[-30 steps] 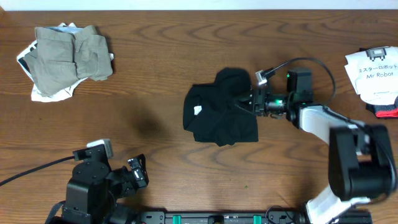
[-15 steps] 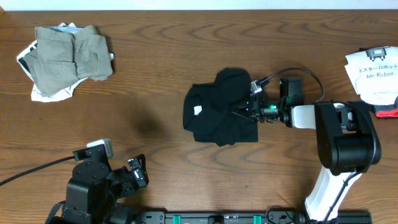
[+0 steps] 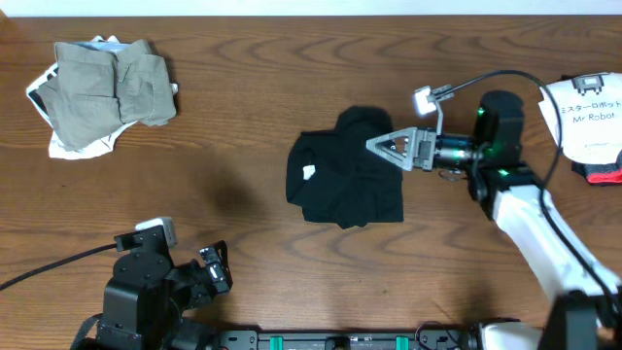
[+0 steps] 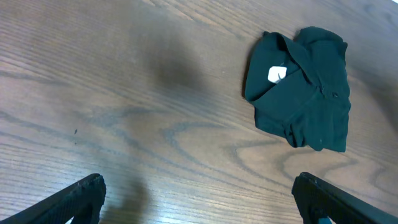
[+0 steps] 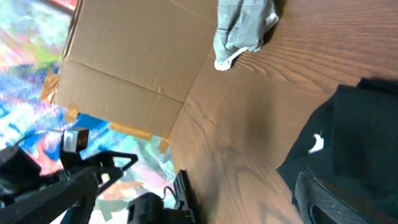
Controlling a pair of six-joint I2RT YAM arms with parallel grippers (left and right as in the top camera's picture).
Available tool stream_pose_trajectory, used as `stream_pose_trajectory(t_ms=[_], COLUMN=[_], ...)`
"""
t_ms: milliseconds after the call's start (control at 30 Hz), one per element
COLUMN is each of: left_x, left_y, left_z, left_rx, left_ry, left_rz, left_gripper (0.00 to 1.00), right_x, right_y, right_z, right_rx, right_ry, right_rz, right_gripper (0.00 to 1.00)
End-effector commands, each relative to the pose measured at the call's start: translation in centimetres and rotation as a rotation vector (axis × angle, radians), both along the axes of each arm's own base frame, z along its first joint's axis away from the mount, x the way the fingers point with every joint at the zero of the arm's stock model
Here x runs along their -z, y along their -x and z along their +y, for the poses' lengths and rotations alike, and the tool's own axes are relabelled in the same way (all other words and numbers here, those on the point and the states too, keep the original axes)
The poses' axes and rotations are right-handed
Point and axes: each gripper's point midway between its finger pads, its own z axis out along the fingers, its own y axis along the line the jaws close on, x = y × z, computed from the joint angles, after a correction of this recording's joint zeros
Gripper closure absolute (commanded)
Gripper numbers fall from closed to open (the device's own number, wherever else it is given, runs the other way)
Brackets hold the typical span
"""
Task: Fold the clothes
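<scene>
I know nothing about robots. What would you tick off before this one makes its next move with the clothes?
1. Right claw open and empty: ok.
2. Left claw open, parked away from all cloth: ok.
3. Black shirt gathered in one compact bundle: ok.
4. Right claw lifted clear of the shirt: ok, though from overhead it overlaps the shirt's right edge.
5. Khaki-grey garment folded: not ok; it lies crumpled on a white piece.
6. White printed cloth at the right edge folded: cannot tell; it is partly out of frame.
</scene>
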Motion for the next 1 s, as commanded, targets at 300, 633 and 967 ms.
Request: stream_pose_trajectory(t_ms=[300, 633, 967], left_x=[0.0, 0.0, 0.0], left_y=[0.0, 0.0, 0.0], left_z=[0.2, 0.2, 0.2], left_rx=[-0.017, -0.016, -0.016], left_ry=[0.0, 0.001, 0.001], left_rz=[0.001, 0.001, 0.001], left_gripper=[0.02, 0.02, 0.02], right_x=[-4.0, -4.3, 2.0], right_y=[-1.9, 2.1, 3.6], right_z=[-7.0, -19.6, -24.0], right_rx=[0.528, 0.939, 0.925], right_ry=[0.346, 0.975, 1.105], right_rz=[-0.103, 0.039, 0.382], right_gripper=[0.01, 0.01, 0.01])
